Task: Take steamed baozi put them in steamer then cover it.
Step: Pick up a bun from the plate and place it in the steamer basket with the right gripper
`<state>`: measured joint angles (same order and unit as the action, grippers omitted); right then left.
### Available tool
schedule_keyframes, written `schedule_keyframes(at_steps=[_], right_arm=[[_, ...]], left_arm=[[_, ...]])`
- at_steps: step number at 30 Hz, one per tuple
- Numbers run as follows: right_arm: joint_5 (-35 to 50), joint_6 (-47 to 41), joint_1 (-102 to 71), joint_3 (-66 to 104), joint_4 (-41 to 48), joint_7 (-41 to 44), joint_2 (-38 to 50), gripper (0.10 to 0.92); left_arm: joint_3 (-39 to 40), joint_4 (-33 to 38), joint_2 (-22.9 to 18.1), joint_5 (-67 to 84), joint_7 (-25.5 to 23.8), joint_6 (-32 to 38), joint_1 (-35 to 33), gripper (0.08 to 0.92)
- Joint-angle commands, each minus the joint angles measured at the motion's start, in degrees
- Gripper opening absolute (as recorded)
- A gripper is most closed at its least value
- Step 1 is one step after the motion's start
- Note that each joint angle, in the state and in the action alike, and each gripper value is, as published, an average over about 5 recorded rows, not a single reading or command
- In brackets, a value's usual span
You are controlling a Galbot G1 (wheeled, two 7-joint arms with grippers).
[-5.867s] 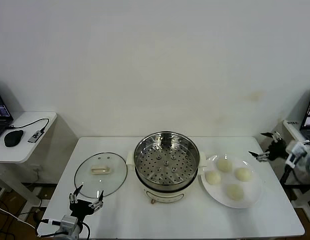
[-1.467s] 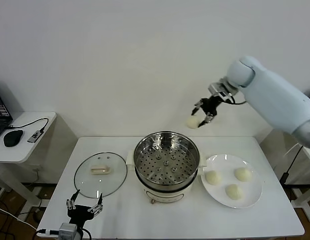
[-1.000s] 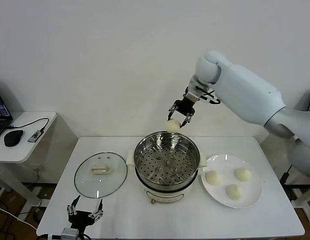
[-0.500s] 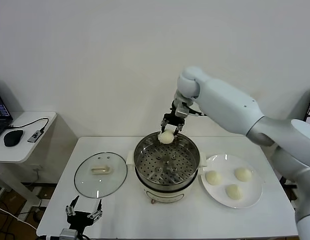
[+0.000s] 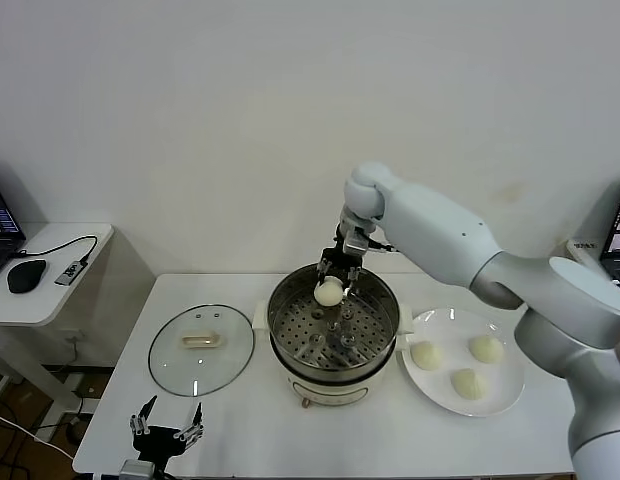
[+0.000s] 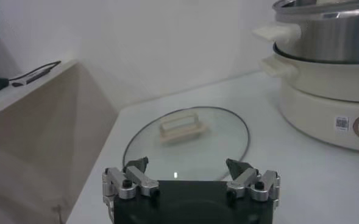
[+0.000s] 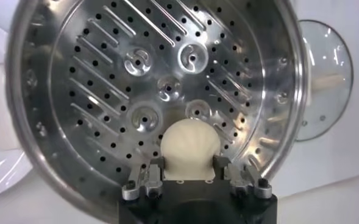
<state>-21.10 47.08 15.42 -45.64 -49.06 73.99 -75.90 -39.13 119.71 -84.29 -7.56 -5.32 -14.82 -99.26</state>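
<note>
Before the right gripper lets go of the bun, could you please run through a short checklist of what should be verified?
1. Right gripper shut on the baozi: ok, both fingers press its sides.
2. Bun is over the steamer basket, inside the rim: ok.
3. Basket floor below is free of other buns: ok, only bare perforated metal shows.
4. Bun resting on the basket floor: cannot tell; it may hang just above it.
5. Three remaining buns wait on the plate: ok.
6. Cover lies flat on the table beside the steamer, left gripper open near it: ok.
</note>
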Motion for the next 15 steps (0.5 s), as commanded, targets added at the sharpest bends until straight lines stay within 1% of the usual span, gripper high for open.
schedule_keyframes(at_steps=[1, 3, 6, 11, 13, 15], right_arm=[[-2.4, 0.4, -0.9, 0.5, 1.7, -1.0, -0.8, 0.514], [-2.4, 0.4, -1.1, 0.5, 2.0, -1.5, -0.9, 0.516], [-2.3, 0.4, -1.5, 0.5, 2.4, -2.6, -1.0, 0.544], [-1.0, 0.3, -1.3, 0.2, 2.2, -5.1, -0.8, 0.678], [1.0, -0.5, -0.9, 0.2, 1.3, -3.9, -0.4, 0.737], [3.9, -3.1, -0.2, 0.0, -0.8, -1.6, 0.7, 0.78]], left_arm=[[0.1, -0.4, 0.0, 0.0, 0.0, 0.0, 0.1, 0.823], [0.1, -0.5, -0.1, -0.1, 0.0, 0.0, 0.2, 0.823], [0.2, -0.6, -0.1, -0.1, 0.0, 0.1, 0.2, 0.823], [0.3, -0.6, -0.1, -0.1, 0.1, 0.0, 0.2, 0.823], [0.3, -0.6, -0.2, -0.1, 0.1, 0.0, 0.1, 0.823], [0.3, -0.3, -0.3, -0.1, 0.1, 0.0, 0.0, 0.823]])
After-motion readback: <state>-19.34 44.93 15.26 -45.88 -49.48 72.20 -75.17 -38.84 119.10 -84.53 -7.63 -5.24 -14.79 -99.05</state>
